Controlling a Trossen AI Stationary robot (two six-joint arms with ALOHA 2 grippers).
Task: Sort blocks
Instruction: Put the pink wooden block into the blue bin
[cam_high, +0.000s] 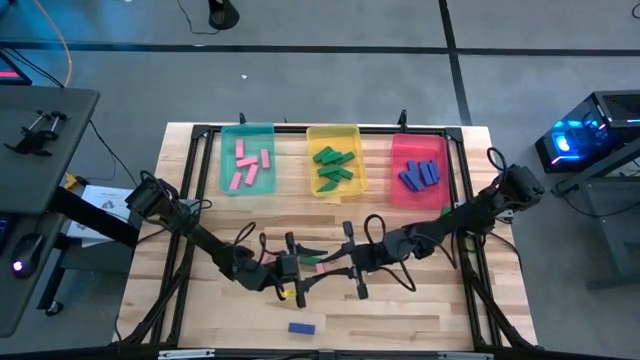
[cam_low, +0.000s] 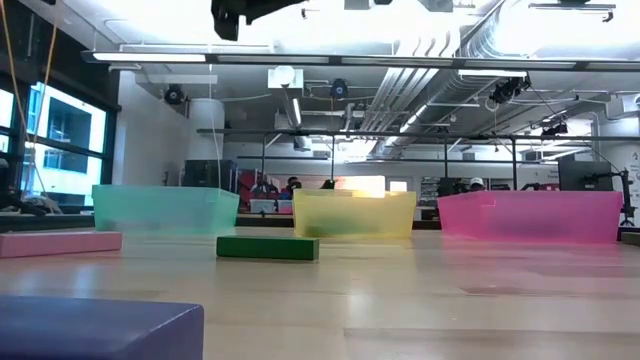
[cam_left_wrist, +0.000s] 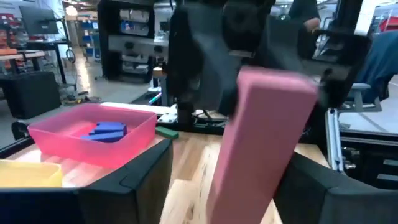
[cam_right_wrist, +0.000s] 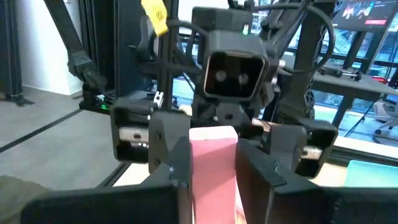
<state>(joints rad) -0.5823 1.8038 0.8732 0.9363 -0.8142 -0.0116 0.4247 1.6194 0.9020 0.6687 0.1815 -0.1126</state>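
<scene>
Trays: three along the far side, teal tray (cam_high: 224, 160) left, yellow tray (cam_high: 312, 135) middle, red tray (cam_high: 398, 150) right.
Sorted blocks: about five pink (cam_high: 248, 165), five green (cam_high: 333, 168), four blue (cam_high: 420, 174); exact counts hard to tell.
Loose blocks: one blue block (cam_high: 301, 327) near edge, two green blocks (cam_low: 267, 247), one pink block (cam_low: 58, 242) on table.
Right gripper (cam_high: 345, 262): table centre, jaws clamped on held pink block (cam_right_wrist: 212, 168).
Left gripper (cam_high: 292, 268): facing it, jaws apart around the same block.
</scene>
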